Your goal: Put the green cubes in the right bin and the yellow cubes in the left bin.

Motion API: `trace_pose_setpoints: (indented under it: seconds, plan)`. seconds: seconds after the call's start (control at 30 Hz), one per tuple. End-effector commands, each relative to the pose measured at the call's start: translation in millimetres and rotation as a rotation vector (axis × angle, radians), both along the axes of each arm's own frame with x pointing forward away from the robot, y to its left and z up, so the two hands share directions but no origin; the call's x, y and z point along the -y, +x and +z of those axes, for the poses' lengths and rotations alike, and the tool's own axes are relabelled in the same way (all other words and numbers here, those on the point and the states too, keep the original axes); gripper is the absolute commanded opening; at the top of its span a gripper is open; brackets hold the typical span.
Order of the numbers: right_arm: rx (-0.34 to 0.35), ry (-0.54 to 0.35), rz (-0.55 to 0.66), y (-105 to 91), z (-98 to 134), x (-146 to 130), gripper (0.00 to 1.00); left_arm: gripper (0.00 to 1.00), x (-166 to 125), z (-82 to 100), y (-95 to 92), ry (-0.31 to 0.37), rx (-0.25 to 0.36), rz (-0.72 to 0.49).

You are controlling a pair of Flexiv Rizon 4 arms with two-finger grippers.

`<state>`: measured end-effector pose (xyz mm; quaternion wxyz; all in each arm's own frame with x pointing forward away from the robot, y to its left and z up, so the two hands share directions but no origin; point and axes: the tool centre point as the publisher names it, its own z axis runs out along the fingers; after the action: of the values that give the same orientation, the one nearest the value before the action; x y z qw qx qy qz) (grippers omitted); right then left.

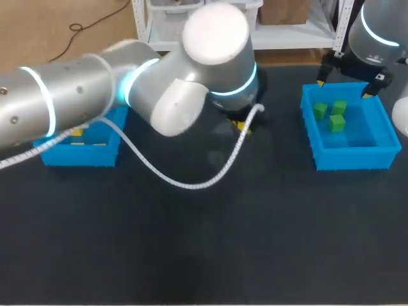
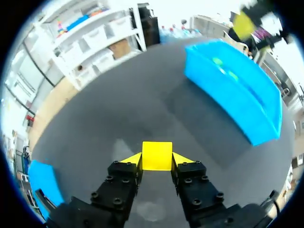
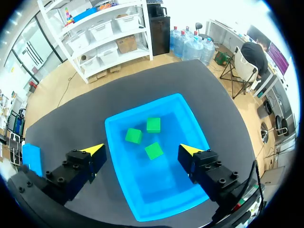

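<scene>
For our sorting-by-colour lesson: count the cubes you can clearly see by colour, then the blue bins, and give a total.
Green cubes: 3, all in the right bin
Yellow cube: 1, between the left arm's fingers; the left arm hides too much of the left bin to count any there
Blue bins: 2
Total: 6

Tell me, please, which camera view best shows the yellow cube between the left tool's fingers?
The left wrist view: the yellow cube fills the left tool's grip, unobstructed. In the head view the left arm covers it almost wholly; the right wrist view misses it.
</scene>
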<state>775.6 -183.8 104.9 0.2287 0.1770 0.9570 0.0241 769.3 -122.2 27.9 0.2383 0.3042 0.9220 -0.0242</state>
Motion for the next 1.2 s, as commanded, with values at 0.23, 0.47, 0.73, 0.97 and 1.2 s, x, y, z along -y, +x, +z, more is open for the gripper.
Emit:
trace_pose_setpoints:
  seconds: [0.23,0.47,0.73,0.97,1.2]
  plan:
    - [0.007,-0.001,-0.002,-2.3,-0.4,0.4,1.0,0.0,-163.1,88.7,18.0,-0.035,0.195,0.299]
    - [0.007,-0.001,-0.002,-2.3,-0.4,0.4,1.0,0.0,-280.3,89.7,13.5,-0.035,0.198,0.596]
    - [0.007,-0.001,-0.002,-2.3,-0.4,0.4,1.0,0.0,-355.7,74.7,-6.2,-0.022,0.188,0.805]
    - [0.007,-0.001,-0.002,-2.3,-0.4,0.4,1.0,0.12,-362.8,62.5,-8.4,-0.018,0.156,0.82]
    - [0.007,-0.001,-0.002,-2.3,-0.4,0.4,1.0,1.0,-348.7,63.9,-0.2,-0.148,0.113,0.788]
